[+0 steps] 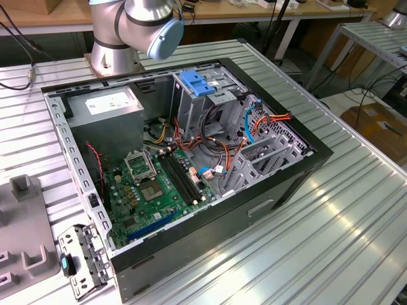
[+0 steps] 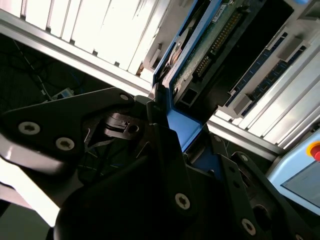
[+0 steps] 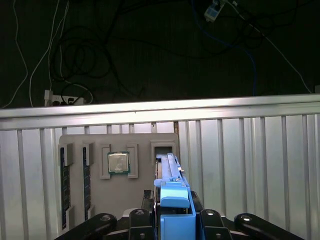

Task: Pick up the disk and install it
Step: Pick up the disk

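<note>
The disk (image 3: 172, 192) stands on edge in both wrist views, a dark drive in bright blue carrier rails, its green circuit board (image 2: 200, 50) showing. My gripper (image 3: 172, 222) is shut on its near blue end, with dark fingers (image 2: 160, 130) on both sides. The disk's far end reaches toward a slot in the grey holder tray (image 3: 145, 175); whether it still sits in that slot I cannot tell. In the exterior view the open computer case (image 1: 191, 159) lies on the slatted table, with its tall grey drive cage (image 1: 191, 108) topped by a blue latch (image 1: 194, 82).
The grey tray also holds a processor chip (image 3: 118, 163) and memory sticks (image 3: 63, 175). Beyond the table's edge (image 3: 160, 107) is dark floor with cables. The arm's base (image 1: 121, 38) stands behind the case. Orange and blue cables (image 1: 254, 121) run inside the case.
</note>
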Action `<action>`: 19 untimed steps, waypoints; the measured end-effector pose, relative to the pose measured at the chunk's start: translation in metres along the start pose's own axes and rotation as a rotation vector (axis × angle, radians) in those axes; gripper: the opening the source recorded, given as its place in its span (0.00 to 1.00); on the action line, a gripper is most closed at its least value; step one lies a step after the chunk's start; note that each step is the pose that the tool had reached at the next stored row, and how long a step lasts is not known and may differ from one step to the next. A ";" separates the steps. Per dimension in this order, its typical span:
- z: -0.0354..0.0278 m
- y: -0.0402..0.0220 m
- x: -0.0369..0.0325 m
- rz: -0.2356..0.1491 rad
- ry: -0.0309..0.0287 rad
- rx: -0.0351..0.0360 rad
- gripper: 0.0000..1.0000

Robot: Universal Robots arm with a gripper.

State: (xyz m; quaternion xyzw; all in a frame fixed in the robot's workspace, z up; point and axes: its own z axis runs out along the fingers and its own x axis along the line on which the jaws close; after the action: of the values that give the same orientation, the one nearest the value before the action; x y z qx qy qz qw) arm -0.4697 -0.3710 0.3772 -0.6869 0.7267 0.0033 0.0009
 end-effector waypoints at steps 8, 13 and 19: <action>-0.0025 0.0000 0.0000 0.000 0.0000 -0.0001 0.37; -0.0042 0.0000 0.0000 0.000 0.0001 -0.0001 0.37; -0.0067 0.0000 0.0000 0.000 0.0000 0.0000 0.37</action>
State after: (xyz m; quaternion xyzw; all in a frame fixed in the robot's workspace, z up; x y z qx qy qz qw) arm -0.4697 -0.3709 0.3839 -0.6869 0.7267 0.0033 0.0009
